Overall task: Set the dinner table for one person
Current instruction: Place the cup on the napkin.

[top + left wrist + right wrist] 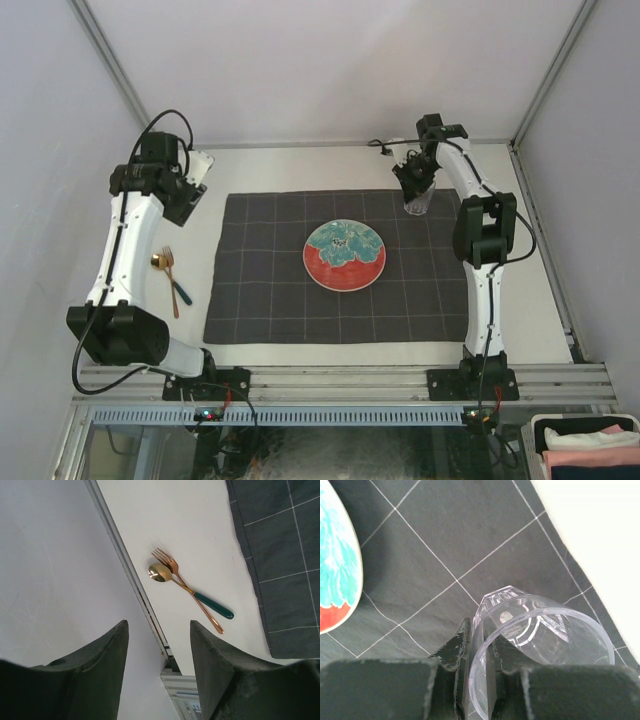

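Your right gripper pinches the rim of a clear glass, one finger inside and one outside; only its wrist camera shows that. From above, the glass is at the far right corner of the cloth, though you can't quite tell whether its base touches. Your left gripper is spread and empty; its camera shows a fork and spoon crossed beside the cloth's left edge. A plate lies mid-cloth. The dinner table lies under the cloth.
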Available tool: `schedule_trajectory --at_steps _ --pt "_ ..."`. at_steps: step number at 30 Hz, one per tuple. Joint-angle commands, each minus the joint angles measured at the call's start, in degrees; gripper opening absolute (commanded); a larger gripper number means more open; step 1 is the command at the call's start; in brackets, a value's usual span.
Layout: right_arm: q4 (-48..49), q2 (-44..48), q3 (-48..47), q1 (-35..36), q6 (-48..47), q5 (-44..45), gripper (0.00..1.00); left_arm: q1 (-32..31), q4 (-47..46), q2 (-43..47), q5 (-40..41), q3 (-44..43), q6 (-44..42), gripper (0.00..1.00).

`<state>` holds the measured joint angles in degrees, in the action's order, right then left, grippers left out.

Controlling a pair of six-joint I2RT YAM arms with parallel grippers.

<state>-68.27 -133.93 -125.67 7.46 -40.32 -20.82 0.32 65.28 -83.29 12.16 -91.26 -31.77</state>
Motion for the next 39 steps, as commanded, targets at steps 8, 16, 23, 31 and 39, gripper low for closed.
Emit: schedule_trajectory --at_steps 8,16,23,31,39 --pt "3.1 -0.8 -2.5 1.1 -0.2 -2.6 0.00 -1.5 1.0 -2.2 2.9 -4.9 1.0 0.56" --pt "5.4 -2.4 -2.1 2.1 1.8 -3.1 0.00 -2.3 2.1 -2.8 3.5 -6.4 0.7 0.55" --pt "6.4 -2.8 -0.8 3.5 1.7 -3.3 0.00 -2.4 2.7 -2.5 3.7 -6.7 0.2 0.55" --pt "6.0 -2.3 1.1 3.4 1.0 -2.4 0.00 -2.4 2.5 -2.2 3.5 -6.1 0.2 0.55" --pt "5.8 -1.4 2.9 2.1 0.7 -2.2 0.00 -2.5 2.4 -2.5 2.8 -6.1 0.1 0.55"
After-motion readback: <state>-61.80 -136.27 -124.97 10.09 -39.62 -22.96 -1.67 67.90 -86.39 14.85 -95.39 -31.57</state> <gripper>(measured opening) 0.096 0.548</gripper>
